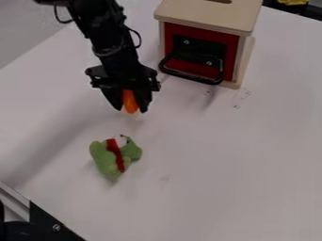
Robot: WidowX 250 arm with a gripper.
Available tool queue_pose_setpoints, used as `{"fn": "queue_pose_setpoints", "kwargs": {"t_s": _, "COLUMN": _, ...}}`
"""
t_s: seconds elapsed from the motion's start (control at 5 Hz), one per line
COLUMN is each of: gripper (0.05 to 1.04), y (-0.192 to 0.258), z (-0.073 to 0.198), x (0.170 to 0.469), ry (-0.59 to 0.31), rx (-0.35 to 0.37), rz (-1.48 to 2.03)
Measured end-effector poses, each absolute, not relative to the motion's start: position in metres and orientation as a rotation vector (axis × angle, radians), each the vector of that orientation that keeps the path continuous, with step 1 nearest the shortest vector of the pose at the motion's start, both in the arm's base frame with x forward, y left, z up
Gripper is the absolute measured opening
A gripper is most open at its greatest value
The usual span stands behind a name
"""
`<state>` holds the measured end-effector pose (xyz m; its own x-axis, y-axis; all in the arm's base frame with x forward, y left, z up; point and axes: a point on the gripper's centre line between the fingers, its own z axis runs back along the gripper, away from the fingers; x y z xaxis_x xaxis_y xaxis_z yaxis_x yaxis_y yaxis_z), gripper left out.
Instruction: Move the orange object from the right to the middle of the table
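My gripper hangs over the upper left part of the white table, to the left of the wooden box. Held upright between its two fingers is the orange object, its lower tip a little below the fingertips. The upper part of the orange object is hidden by the gripper. Whether its tip touches the table I cannot tell.
A green plush toy with a red band lies below the gripper. The wooden box with a red front and black handle stands to the upper right. A dark bracket is at the lower left corner.
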<state>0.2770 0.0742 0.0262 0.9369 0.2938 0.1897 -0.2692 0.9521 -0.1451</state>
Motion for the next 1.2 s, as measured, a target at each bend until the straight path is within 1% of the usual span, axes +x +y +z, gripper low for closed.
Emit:
{"fn": "queue_pose_setpoints", "kwargs": {"t_s": 0.2, "gripper": 0.62, "y": 0.079, "z": 0.01, "x": 0.274, "ry": -0.176, "rx": -0.084, "rz": 0.27}}
{"fn": "queue_pose_setpoints", "kwargs": {"t_s": 0.4, "gripper": 0.67, "y": 0.08, "z": 0.005, "x": 0.272, "ry": -0.151, "rx": -0.075, "rz": 0.261}}
{"fn": "queue_pose_setpoints", "kwargs": {"t_s": 0.6, "gripper": 0.948, "y": 0.081, "z": 0.005, "x": 0.27, "ry": -0.137, "rx": -0.054, "rz": 0.258}}
{"fn": "queue_pose_setpoints", "kwargs": {"t_s": 0.8, "gripper": 0.997, "y": 0.08, "z": 0.009, "x": 0.266, "ry": -0.133, "rx": -0.045, "rz": 0.236}}
{"fn": "queue_pose_setpoints", "kwargs": {"t_s": 1.0, "gripper": 0.997, "y": 0.079, "z": 0.041, "x": 0.268, "ry": -0.199, "rx": -0.06, "rz": 0.224}}
{"fn": "queue_pose_setpoints", "kwargs": {"t_s": 1.2, "gripper": 0.997, "y": 0.081, "z": 0.086, "x": 0.264, "ry": -0.298, "rx": -0.079, "rz": 0.224}}
